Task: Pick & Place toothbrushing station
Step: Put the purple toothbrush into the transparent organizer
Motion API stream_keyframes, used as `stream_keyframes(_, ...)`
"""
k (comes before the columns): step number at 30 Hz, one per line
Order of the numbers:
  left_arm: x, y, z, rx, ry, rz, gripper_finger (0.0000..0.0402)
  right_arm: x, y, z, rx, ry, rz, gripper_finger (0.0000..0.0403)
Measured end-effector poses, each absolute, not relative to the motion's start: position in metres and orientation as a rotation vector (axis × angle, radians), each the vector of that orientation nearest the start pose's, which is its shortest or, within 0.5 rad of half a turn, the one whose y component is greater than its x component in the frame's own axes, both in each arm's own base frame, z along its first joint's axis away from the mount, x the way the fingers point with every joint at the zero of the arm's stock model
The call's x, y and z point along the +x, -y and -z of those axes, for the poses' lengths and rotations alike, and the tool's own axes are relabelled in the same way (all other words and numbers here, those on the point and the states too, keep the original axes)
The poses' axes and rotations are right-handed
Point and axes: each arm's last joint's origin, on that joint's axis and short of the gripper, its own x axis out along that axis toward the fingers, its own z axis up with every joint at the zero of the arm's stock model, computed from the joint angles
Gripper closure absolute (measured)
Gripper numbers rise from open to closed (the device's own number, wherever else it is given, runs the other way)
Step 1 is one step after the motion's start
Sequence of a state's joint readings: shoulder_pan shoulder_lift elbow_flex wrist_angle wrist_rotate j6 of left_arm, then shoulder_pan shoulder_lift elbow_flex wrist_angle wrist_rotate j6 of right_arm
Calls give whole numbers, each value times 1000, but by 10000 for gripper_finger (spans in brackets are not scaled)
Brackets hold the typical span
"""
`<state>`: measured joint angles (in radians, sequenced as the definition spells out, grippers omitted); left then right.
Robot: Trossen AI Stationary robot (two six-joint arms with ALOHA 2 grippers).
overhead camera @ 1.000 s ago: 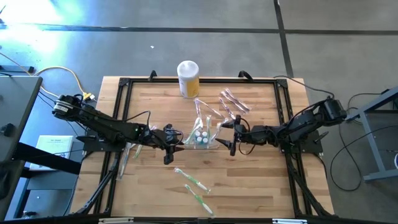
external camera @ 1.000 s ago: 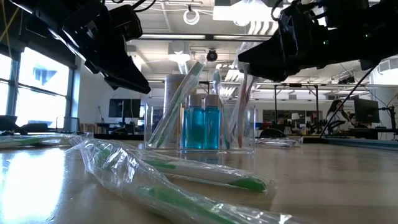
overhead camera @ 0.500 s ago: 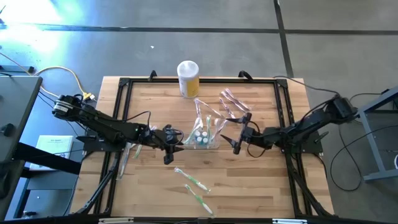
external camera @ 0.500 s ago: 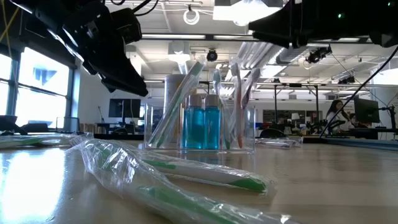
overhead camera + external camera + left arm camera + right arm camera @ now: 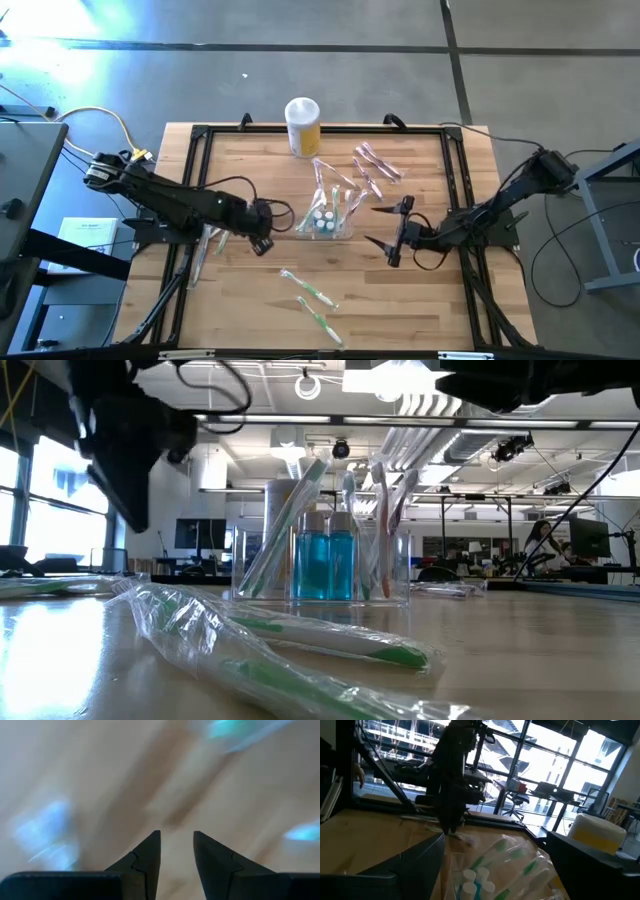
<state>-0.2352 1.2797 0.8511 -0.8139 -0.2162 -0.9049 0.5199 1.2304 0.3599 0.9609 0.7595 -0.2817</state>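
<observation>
The toothbrushing station (image 5: 327, 215), a clear holder with blue bottles and several upright toothbrushes, stands on its base at the table's middle and also shows in the low view (image 5: 325, 555) and the right wrist view (image 5: 490, 875). My left gripper (image 5: 262, 243) hangs to its left, pointing steeply down at bare wood, its fingers (image 5: 176, 834) open with nothing between them. My right gripper (image 5: 380, 230) is to the right of the station, level, wide open and clear of it.
A yellow canister with a white lid (image 5: 303, 125) stands at the far edge. Pink wrapped toothbrushes (image 5: 375, 165) lie at the far right of the station, and green wrapped ones (image 5: 310, 298) toward the near edge. A black frame (image 5: 200, 140) rims the table.
My right gripper has drawn back from the station toward the table's right and near edges and has risen. My left gripper has tipped from slanting down to pointing steeply down, pulling a little away from the station. The station has stayed in place.
</observation>
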Motion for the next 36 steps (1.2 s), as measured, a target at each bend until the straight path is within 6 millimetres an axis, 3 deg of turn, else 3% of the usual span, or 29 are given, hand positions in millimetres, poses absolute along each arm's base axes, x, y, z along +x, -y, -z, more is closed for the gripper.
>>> stream_keyframes(6,204,21,-215,-564,-1218,-751,291,203,-98,-211,-232,32,230,62)
stream_keyframes(14,210,-23,-211,-735,-1267,-740,291,203,-98,-211,-231,33,231,62)
stream_keyframes(19,208,-46,-204,-722,-1317,-766,291,203,-98,-210,-234,28,230,62)
stream_keyframes(36,225,-57,-163,-615,-1514,-747,291,203,-98,-206,-214,-1,214,62)
